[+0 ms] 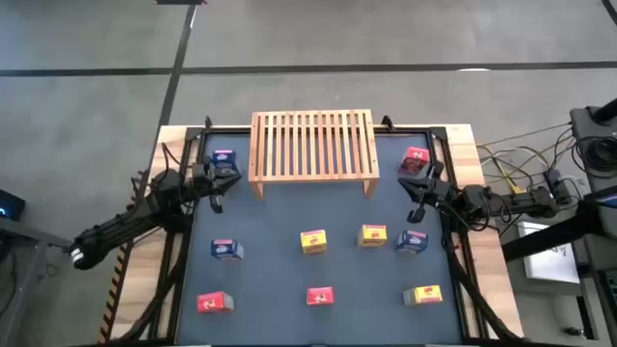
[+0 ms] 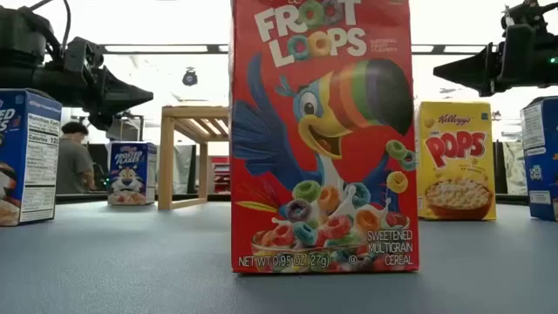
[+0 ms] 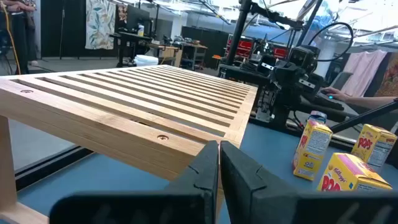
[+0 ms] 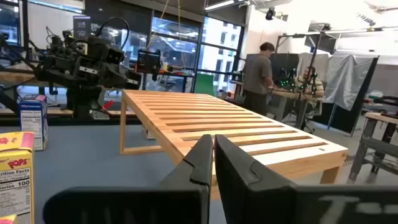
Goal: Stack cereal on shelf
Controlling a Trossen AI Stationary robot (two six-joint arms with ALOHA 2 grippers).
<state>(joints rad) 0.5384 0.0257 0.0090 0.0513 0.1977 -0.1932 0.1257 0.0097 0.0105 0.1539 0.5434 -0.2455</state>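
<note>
1. On the blue table top [image 1: 270,226], nine cereal boxes are seen standing around the shelf [image 1: 313,143], whose slatted top is bare, so no box has yet been stacked.
2. Both grippers are seen empty with fingers pressed together: the left gripper [image 1: 218,196] is held by the shelf's left end, the right gripper [image 1: 415,205] by its right end.
3. The step in hand is judged to be a first pick, and the fingers must be spread before any box is approached.
4. A near box is best chosen (the blue box [image 1: 224,163] for the left arm, the red box [image 1: 414,159] for the right) and pinched across its narrow sides, kept upright.
5. A box is best set down flat across several slats, away from the edges.
6. "Froot Loops", "Sweetened Multigrain Cereal" and "NET WT 0.95 OZ (27g)" are read on the front red box [image 2: 321,131]; "Kellogg's" and "Pops" on a yellow box [image 2: 454,159]; "Frosted Flakes" on a far blue box [image 2: 132,173].
</note>
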